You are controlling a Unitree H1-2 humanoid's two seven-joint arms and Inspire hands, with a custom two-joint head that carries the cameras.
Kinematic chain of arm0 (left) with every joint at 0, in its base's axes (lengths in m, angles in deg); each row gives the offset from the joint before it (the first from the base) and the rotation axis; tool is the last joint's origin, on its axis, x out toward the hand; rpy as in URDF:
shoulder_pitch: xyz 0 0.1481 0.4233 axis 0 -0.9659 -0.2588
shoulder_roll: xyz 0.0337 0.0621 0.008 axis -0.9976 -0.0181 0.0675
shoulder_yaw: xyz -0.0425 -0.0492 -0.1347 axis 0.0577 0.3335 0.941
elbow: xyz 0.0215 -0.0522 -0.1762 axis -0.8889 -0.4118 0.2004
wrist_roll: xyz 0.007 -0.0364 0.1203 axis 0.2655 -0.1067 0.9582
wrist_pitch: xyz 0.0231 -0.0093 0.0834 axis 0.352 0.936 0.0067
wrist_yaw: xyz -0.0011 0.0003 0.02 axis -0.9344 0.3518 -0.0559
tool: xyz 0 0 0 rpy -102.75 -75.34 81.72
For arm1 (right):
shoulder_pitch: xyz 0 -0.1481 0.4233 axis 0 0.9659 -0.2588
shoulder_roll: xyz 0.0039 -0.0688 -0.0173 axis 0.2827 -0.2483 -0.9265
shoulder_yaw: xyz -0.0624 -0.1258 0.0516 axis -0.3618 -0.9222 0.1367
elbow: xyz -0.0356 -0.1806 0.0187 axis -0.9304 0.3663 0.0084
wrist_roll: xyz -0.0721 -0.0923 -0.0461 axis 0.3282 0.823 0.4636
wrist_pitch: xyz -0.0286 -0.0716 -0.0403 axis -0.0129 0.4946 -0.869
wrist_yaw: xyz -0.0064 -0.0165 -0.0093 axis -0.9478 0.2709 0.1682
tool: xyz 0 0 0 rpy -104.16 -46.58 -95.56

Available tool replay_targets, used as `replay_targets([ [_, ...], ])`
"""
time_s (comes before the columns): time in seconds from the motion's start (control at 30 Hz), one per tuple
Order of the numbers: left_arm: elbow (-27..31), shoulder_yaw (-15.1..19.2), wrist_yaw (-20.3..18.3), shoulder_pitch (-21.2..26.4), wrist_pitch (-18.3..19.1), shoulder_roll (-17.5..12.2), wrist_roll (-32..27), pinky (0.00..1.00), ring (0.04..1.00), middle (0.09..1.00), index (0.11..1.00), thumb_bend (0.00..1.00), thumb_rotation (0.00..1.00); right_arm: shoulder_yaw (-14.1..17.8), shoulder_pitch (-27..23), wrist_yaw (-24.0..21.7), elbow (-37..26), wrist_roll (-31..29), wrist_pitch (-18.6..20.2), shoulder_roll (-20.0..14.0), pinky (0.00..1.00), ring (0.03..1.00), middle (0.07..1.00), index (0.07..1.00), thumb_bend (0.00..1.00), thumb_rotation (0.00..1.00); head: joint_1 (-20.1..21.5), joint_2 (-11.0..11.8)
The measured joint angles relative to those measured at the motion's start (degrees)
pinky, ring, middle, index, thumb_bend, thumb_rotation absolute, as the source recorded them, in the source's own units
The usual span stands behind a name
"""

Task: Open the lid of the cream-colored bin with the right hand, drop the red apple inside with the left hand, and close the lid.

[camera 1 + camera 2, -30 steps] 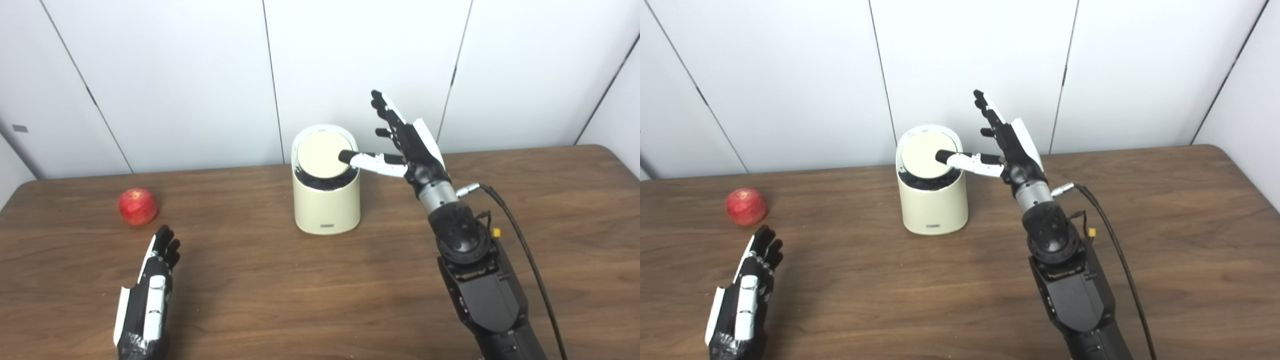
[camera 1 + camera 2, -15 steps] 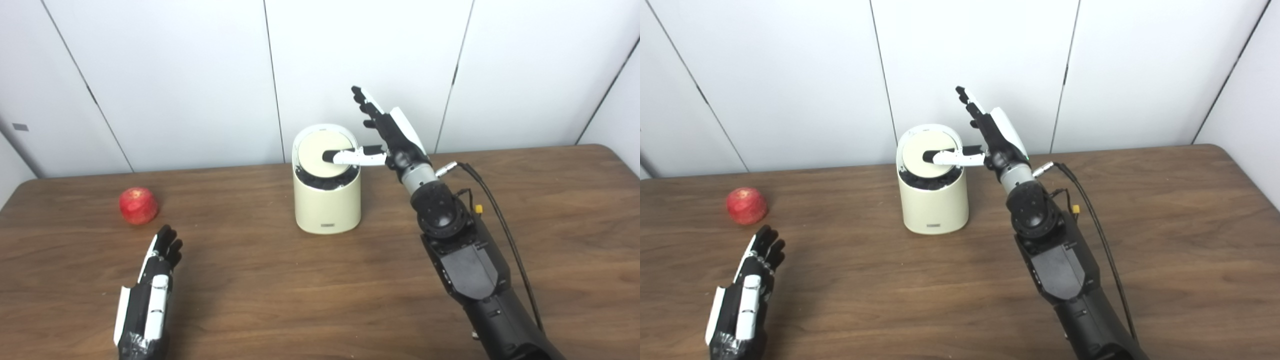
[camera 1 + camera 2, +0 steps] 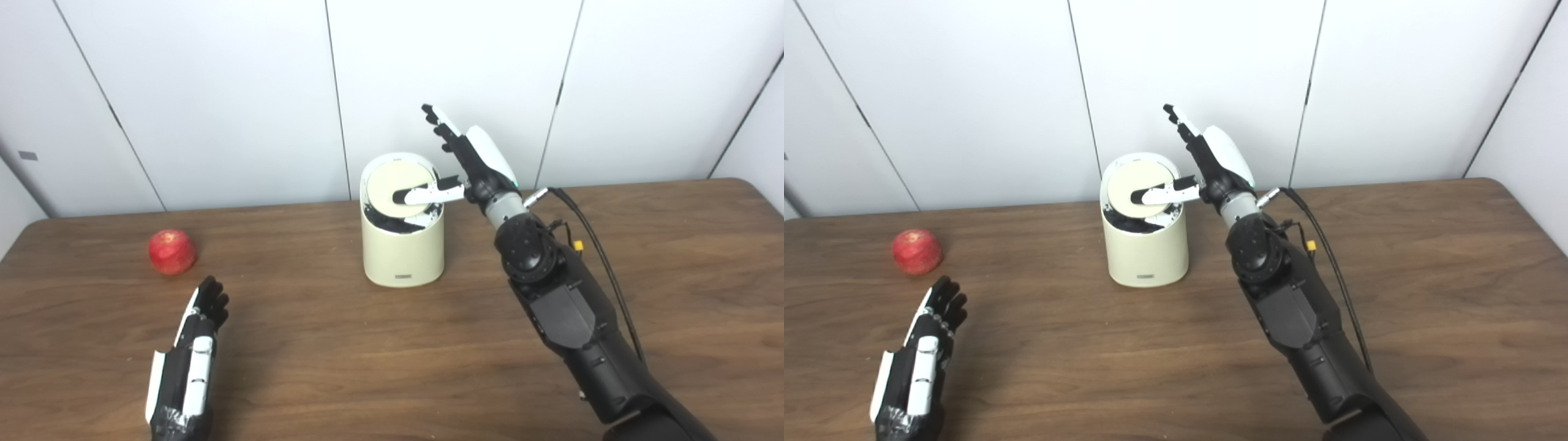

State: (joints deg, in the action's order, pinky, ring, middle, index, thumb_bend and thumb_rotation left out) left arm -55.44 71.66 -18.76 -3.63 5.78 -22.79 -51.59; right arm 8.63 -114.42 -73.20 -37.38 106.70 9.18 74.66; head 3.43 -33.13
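While the right robot hand (image 3: 468, 165), spread and holding nothing, has pushed its thumb further across the cream bin's (image 3: 402, 257) lid (image 3: 395, 190), the lid still lies flat and closed; the open left robot hand (image 3: 190, 358) waits near the apple (image 3: 172, 252) on the bench (image 3: 367, 343).

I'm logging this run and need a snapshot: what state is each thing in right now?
Bin lid: closed, lying flat.
Cream-colored bin: upright on the table.
Red apple: on the table, untouched.
Right hand: open, thumb pressing on the lid.
Left hand: open, holding nothing, near the apple.
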Motion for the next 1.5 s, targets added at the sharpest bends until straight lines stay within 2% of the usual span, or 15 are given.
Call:
replay_targets([
  [0.23,0.16,0.00,-0.02,-0.03,0.24,0.31,-0.01,0.96,0.951,0.961,0.979,0.44,0.88,-1.39,-0.28,0.92,0.77,3.15,-1.07,-0.73,0.80,0.892,0.919,0.956,0.95,0.27,-0.26,-0.44],
  [0.43,0.16,0.10,-0.01,-0.08,0.04,0.41,-0.03,0.95,0.940,0.951,0.968,0.45,0.87,-4.20,-0.51,2.29,0.77,7.25,-4.75,-2.68,0.86,0.925,0.933,0.957,0.96,0.22,0.26,-0.97],
  [0.57,0.16,0.13,-0.17,-0.16,-0.53,0.41,-0.12,0.95,0.938,0.952,0.967,0.44,0.88,-6.12,-1.02,2.24,-0.71,10.47,-4.84,-3.26,0.91,0.964,0.958,0.973,0.96,0.17,0.35,-1.14],
  [0.7,0.16,0.13,-0.11,-0.15,-0.55,0.45,-0.10,0.94,0.934,0.951,0.968,0.45,0.88,-7.32,-1.45,1.74,-1.26,12.69,-4.76,-4.33,0.90,0.960,0.959,0.971,0.99,0.15,0.44,-1.23],
  [0.73,0.16,0.13,-0.09,-0.16,-0.55,0.45,-0.09,0.94,0.935,0.954,0.970,0.45,0.88,-7.47,-1.45,1.72,-1.37,12.86,-4.79,-4.37,0.90,0.961,0.959,0.969,0.98,0.16,0.44,-1.23],
  [0.8,0.16,0.12,-0.10,-0.16,-0.54,0.45,-0.08,0.95,0.937,0.958,0.974,0.46,0.88,-7.26,-1.43,1.48,-1.50,12.32,-4.80,-4.23,0.90,0.953,0.950,0.957,0.91,0.25,0.53,-1.41],
  [0.87,0.21,0.12,-0.10,-0.20,-0.53,0.45,-0.08,0.95,0.938,0.957,0.974,0.45,0.89,-4.86,-1.19,0.22,-1.49,9.05,-4.61,-3.14,0.87,0.937,0.943,0.956,0.87,0.30,0.53,-1.41],
  [0.97,0.50,0.14,-0.11,-0.44,-0.47,0.44,-0.10,0.95,0.944,0.960,0.977,0.44,0.88,0.74,0.13,-0.93,-1.89,1.80,-2.11,-0.30,0.78,0.895,0.926,0.958,0.82,0.44,0.88,-1.58],
  [1.03,0.78,0.16,-0.18,-0.71,-0.47,0.44,-0.12,0.95,0.947,0.959,0.976,0.44,0.87,3.86,1.02,-1.57,-3.74,-2.00,0.26,1.76,0.79,0.893,0.916,0.954,0.75,0.50,0.97,-1.67],
  [1.13,0.89,0.13,-0.28,-0.74,-0.46,0.45,-0.50,0.95,0.949,0.962,0.979,0.43,0.88,6.53,1.66,-2.72,-7.85,-6.10,3.49,3.15,0.79,0.891,0.922,0.956,0.65,0.58,1.14,-1.76],
  [1.17,0.91,0.13,-0.29,-0.74,-0.46,0.48,-0.72,0.95,0.951,0.964,0.981,0.42,0.88,6.79,1.62,-2.84,-8.87,-6.66,4.19,3.10,0.78,0.883,0.923,0.949,0.63,0.61,1.14,-1.84],
  [1.27,0.98,0.04,-0.42,-0.75,-0.47,0.48,-1.32,0.96,0.955,0.968,0.985,0.41,0.89,7.74,1.80,-3.61,-13.23,-7.27,7.09,2.17,0.78,0.879,0.922,0.936,0.60,0.61,1.41,-1.85],
  [1.37,1.05,0.00,-0.48,-0.81,-0.45,0.47,-1.40,0.96,0.953,0.970,0.986,0.41,0.89,10.46,2.94,-4.19,-17.28,-9.17,9.55,0.98,0.81,0.901,0.933,0.936,0.58,0.61,1.58,-2.02],
  [1.43,1.14,0.02,-0.50,-0.90,-0.24,0.46,-1.42,0.96,0.953,0.971,0.987,0.41,0.89,11.76,5.21,-4.94,-20.22,-10.77,10.70,0.08,0.79,0.909,0.942,0.942,0.55,0.61,1.58,-2.02],
  [1.5,1.17,0.03,-0.49,-0.96,0.05,0.46,-1.42,0.97,0.961,0.973,0.989,0.41,0.89,12.64,8.62,-6.29,-23.68,-13.00,11.15,-0.82,0.79,0.913,0.945,0.944,0.54,0.67,1.58,-2.02],
])
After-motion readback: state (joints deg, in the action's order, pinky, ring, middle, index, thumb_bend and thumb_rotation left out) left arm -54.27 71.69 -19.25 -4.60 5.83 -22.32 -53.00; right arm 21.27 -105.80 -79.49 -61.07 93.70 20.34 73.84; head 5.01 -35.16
